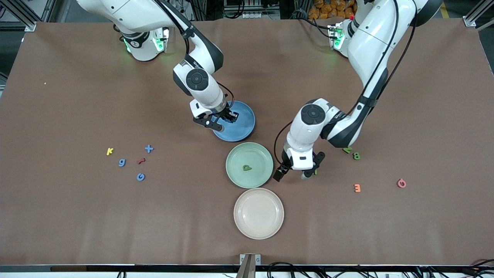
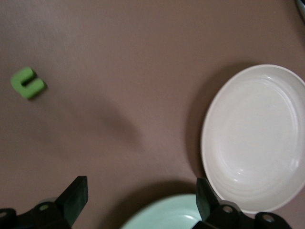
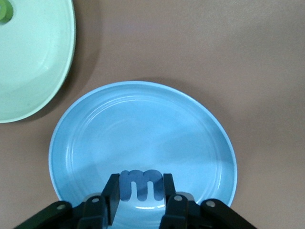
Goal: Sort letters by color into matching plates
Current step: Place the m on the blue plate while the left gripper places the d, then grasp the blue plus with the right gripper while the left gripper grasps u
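**Op:** Entry. I have the right gripper (image 3: 141, 193) over the blue plate (image 1: 242, 129), fingers closed narrowly on a blue letter m (image 3: 140, 184). The wrist view shows the m pinched upright between the pads, above the plate's floor. I judge this the drop-off step for a blue piece; it is not yet released.

**Obs:** And the left side?

**Op:** The left gripper (image 2: 138, 198) is low over the bare table, just beside the green plate (image 1: 262, 172) on the left arm's end, fingers spread wide with nothing between them. One green letter (image 1: 247, 168) lies in the green plate. A small green piece (image 2: 27, 83) lies on the table close by the gripper; two more green ones (image 1: 352, 153) sit near the left arm's elbow, farther from the front camera.

**Obs:** What remains?

**Op:** Three blue pieces, a plus (image 1: 149, 148), a g (image 1: 122, 162) and an o (image 1: 141, 177), lie toward the right arm's end among a yellow (image 1: 110, 151) and a red letter (image 1: 141, 160). The cream plate (image 1: 258, 213) holds nothing.

**Obs:** Next move?

**Op:** My judgement: open the right fingers so the m falls flat inside the plate. For the left, centre over the near green piece and descend squarely; thin foam could slip from the pinch.
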`<state>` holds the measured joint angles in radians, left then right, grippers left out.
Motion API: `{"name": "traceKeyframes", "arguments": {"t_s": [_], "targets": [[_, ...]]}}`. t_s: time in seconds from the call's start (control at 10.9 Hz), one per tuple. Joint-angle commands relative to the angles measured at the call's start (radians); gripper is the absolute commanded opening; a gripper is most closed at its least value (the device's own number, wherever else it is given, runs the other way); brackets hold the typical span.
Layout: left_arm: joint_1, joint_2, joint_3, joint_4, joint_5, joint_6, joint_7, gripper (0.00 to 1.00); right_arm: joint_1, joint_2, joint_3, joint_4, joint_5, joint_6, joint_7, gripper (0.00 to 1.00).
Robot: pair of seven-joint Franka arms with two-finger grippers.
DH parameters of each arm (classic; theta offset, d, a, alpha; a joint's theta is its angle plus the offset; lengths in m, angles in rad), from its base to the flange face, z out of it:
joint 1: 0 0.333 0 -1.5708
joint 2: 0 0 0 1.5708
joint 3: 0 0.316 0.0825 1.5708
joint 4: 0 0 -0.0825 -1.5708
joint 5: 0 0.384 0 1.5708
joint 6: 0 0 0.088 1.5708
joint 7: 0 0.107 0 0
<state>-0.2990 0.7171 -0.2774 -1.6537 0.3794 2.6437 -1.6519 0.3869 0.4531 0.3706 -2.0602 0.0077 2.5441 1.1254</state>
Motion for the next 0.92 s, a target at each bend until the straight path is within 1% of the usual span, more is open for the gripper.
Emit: {"name": "traceKeyframes", "arguments": {"t_s": [0.0, 0.18, 0.28, 0.37, 0.46, 0.55, 0.64, 0.74, 0.83], "targets": [[0.047, -0.008, -0.005, -0.008, 0.023, -0.073, 0.250, 1.00, -0.014, 0.004, -0.004, 0.018, -0.054, -0.001, 0.021, 0.97], [0.098, -0.010, -0.008, -0.006, 0.023, -0.149, 0.493, 1.00, -0.074, -0.019, -0.002, 0.018, -0.115, -0.013, 0.002, 1.00], [0.113, -0.005, -0.008, -0.006, 0.016, -0.186, 0.614, 1.00, -0.116, -0.045, -0.002, 0.015, -0.126, -0.027, -0.053, 0.99], [0.133, -0.001, -0.008, -0.008, 0.013, -0.211, 0.741, 1.00, -0.179, -0.075, -0.002, 0.018, -0.126, -0.095, -0.135, 0.98], [0.155, 0.002, -0.008, -0.008, 0.009, -0.223, 0.864, 1.00, -0.254, -0.092, -0.006, 0.021, -0.126, -0.131, -0.230, 0.98], [0.161, 0.005, -0.008, -0.008, 0.004, -0.225, 0.959, 1.00, -0.325, -0.094, -0.012, 0.023, -0.126, -0.134, -0.307, 0.98], [0.161, 0.010, -0.008, -0.006, 0.003, -0.235, 1.006, 1.00, -0.394, -0.093, -0.022, 0.023, -0.114, -0.134, -0.352, 0.98], [0.161, 0.011, -0.008, -0.006, 0.003, -0.235, 1.024, 1.00, -0.467, -0.093, -0.027, 0.023, -0.109, -0.137, -0.355, 0.93], [0.162, 0.019, -0.009, -0.005, 0.001, -0.237, 1.053, 1.00, -0.520, -0.090, -0.029, 0.022, -0.103, -0.149, -0.349, 0.90]]}}
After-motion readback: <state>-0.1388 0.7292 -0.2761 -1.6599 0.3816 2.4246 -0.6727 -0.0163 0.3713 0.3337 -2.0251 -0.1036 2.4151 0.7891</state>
